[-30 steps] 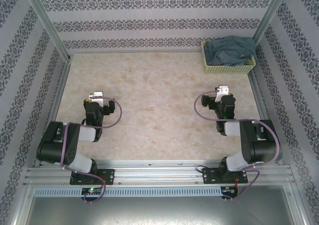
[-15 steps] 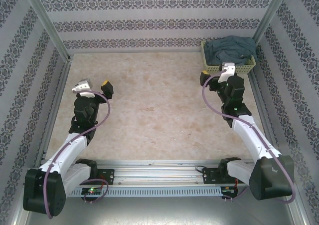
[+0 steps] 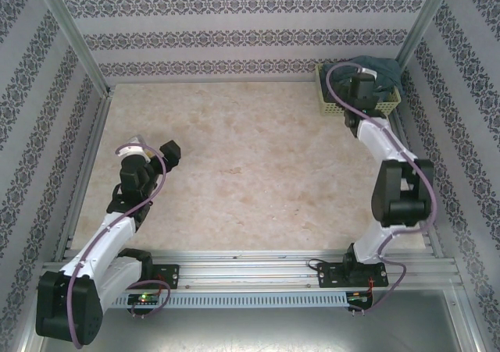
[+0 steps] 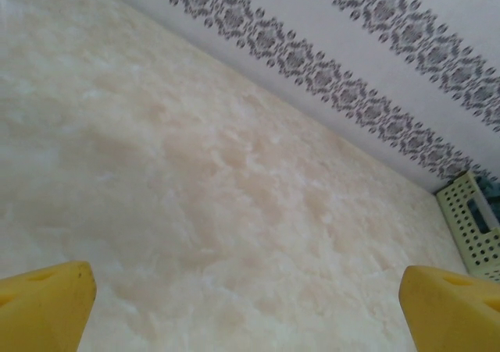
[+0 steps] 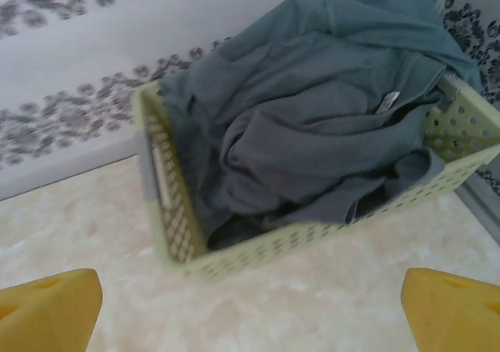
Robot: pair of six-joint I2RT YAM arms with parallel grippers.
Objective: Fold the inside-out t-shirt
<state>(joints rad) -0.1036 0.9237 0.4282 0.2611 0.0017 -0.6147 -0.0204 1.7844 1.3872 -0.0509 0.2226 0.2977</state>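
Marbled beige table [image 3: 250,180] is closed in on three sides by walls [image 3: 234,24] papered in pale stripes and dark ornamental bands.

The right gripper [image 5: 250,321] is held spread wide, with nothing clasped between its yellow fingertips [image 5: 51,309]. From above it is seen at the end of a long reach, at the near side of the pale green perforated basket [image 5: 176,227]. In the right wrist view the two tips are seen low at either side, over bare table just short of the basket's near wall, and apart from the cloth.

The inside-out t-shirt [image 5: 312,126] is found inside that basket, bunched into a slate blue-grey heap. The heap is piled above the rim and is spilled over the basket's far edge. A small white label [image 5: 388,100] is exposed among the folds toward the basket's right side.

The basket itself is set close against the back wall, beside the right-hand wall.

The left gripper [image 4: 248,317] is likewise held fully apart and empty. It is placed well away to the left of the basket and nearer the arm bases, above bare table. From its wrist camera the basket is caught far off at the right edge, by the foot of the wall.
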